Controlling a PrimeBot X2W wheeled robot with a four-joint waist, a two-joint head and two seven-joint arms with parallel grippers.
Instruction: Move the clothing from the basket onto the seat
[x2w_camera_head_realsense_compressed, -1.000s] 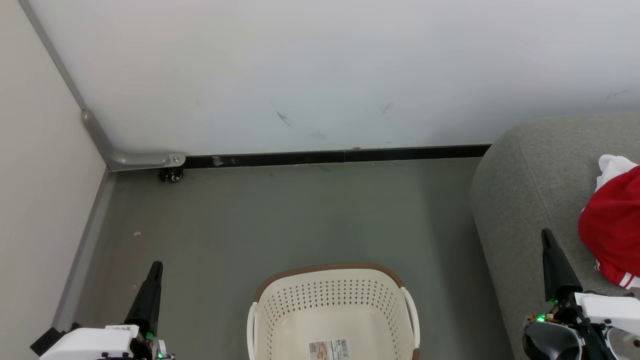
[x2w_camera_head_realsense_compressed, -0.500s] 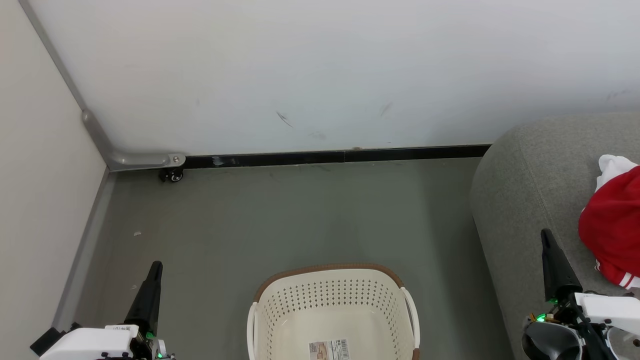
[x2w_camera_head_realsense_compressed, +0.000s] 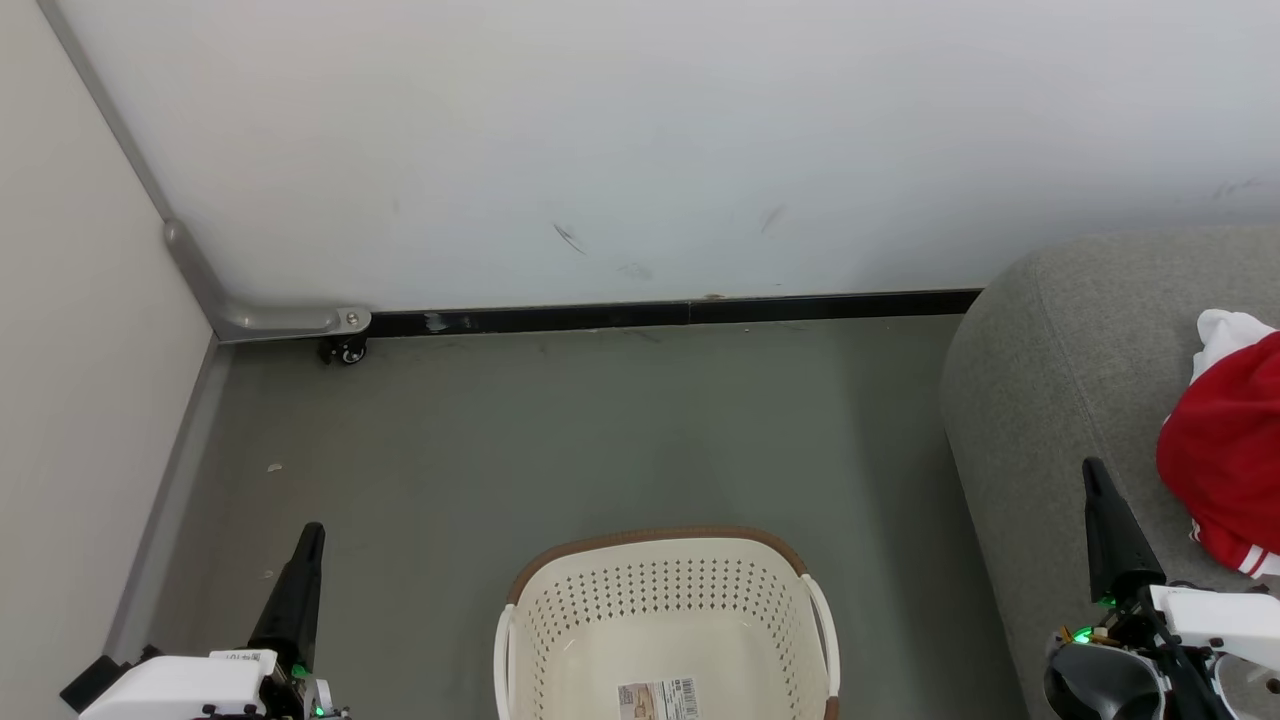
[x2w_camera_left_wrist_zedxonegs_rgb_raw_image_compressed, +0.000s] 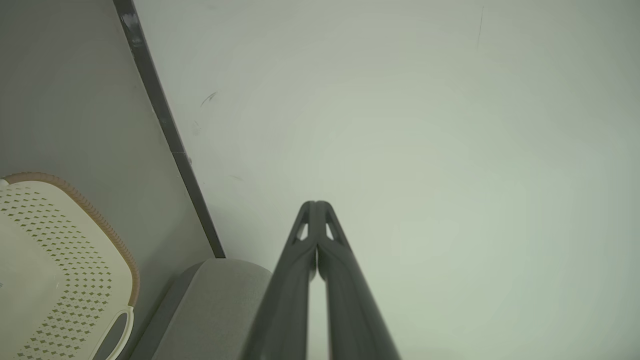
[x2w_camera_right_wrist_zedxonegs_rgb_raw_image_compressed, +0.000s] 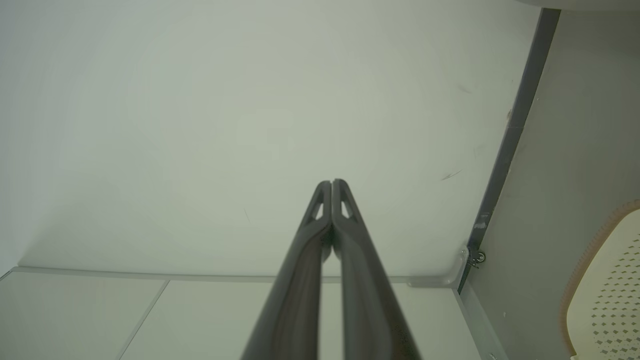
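Head view: nothing moved over last second. Basket (x2w_camera_head_realsense_compressed: 660, 598) empty, sticker (x2w_camera_head_realsense_compressed: 657, 698) bare on bottom. Clothing (x2w_camera_head_realsense_compressed: 1222, 455) lies on seat (x2w_camera_head_realsense_compressed: 1060, 350). Left claw (x2w_camera_head_realsense_compressed: 312, 535) and right claw (x2w_camera_head_realsense_compressed: 1093, 470) idle, fingers together, holding nothing. Transfer looks complete.

Nothing can be read — the barcode sticker (x2w_camera_head_realsense_compressed: 657, 698) on the basket (x2w_camera_head_realsense_compressed: 660, 600) floor has print too small to make out.
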